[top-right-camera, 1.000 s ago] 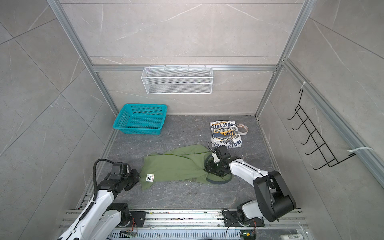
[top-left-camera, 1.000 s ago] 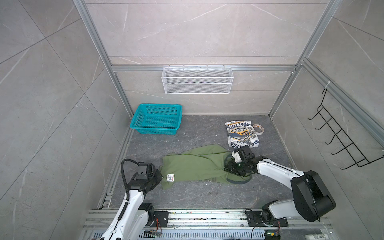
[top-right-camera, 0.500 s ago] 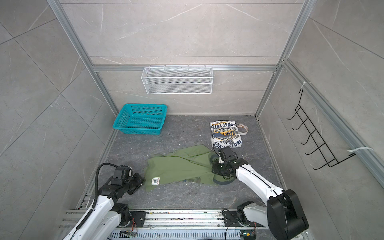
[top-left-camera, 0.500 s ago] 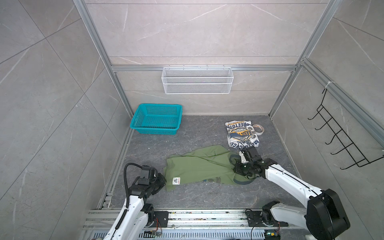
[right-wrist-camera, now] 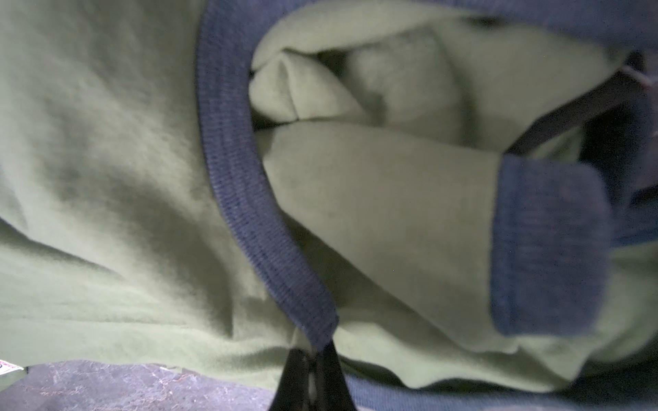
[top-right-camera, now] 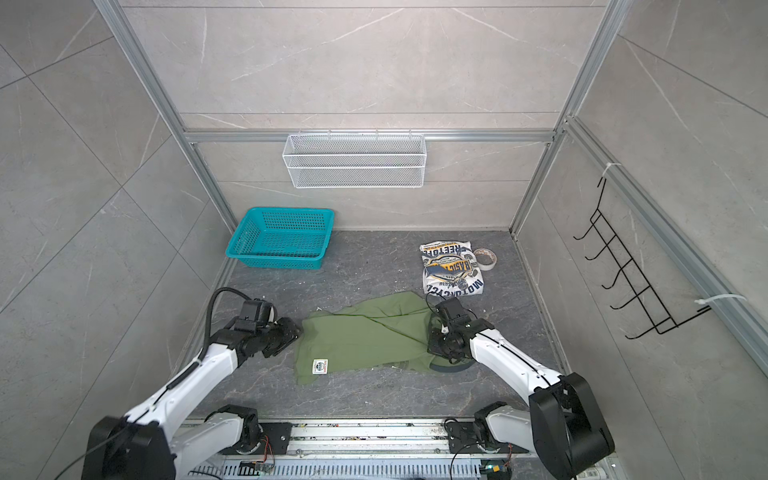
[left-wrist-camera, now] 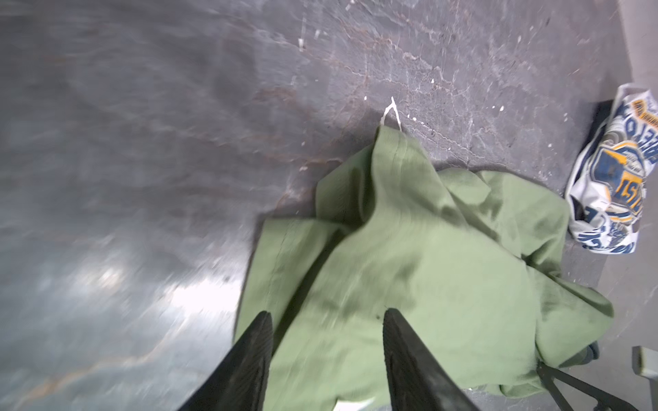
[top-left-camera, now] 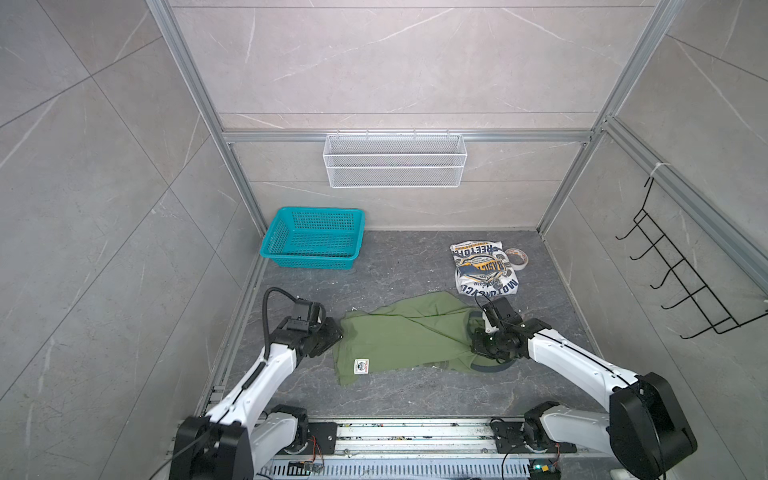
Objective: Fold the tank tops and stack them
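The right claw (right-wrist-camera: 310,359) is pinched tight on the navy trim (right-wrist-camera: 249,227) of the green tank top (top-left-camera: 407,340), which lies rumpled on the near middle of the desk (top-left-camera: 395,395). The left claw (left-wrist-camera: 327,315) stands half open over the opposite end, holding nothing. If the right claw pulls alone, the cloth may drag and bunch, or the thin trim may slip free. The folded white tank top (top-left-camera: 484,270) lies just behind and could be knocked.

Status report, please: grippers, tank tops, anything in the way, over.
Left gripper open over edge of olive tank top. Right gripper shut on its navy trim. White tank top folded at back, tape roll beside it. No obstacle seen between them.
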`<state>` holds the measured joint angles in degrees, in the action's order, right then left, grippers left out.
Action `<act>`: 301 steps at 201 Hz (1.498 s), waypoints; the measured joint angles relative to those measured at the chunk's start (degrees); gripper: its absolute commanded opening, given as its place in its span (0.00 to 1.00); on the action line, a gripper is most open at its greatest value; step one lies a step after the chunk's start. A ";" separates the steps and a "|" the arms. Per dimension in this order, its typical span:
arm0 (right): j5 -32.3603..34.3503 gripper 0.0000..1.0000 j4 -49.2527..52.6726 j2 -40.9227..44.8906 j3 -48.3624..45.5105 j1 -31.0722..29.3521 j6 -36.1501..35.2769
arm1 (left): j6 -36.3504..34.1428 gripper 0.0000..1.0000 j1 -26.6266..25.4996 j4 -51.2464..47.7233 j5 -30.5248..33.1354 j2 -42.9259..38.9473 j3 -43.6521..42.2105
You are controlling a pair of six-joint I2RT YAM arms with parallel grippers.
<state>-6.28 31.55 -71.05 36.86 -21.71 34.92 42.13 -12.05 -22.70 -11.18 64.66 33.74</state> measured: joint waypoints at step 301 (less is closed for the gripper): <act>0.15 0.00 0.20 -1.01 0.96 0.00 0.02 | -4.00 0.08 -0.57 3.13 -6.29 0.17 -3.34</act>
<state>-6.13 31.75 -72.05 37.82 -21.71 34.94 38.13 -12.62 -19.57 -17.47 64.84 30.39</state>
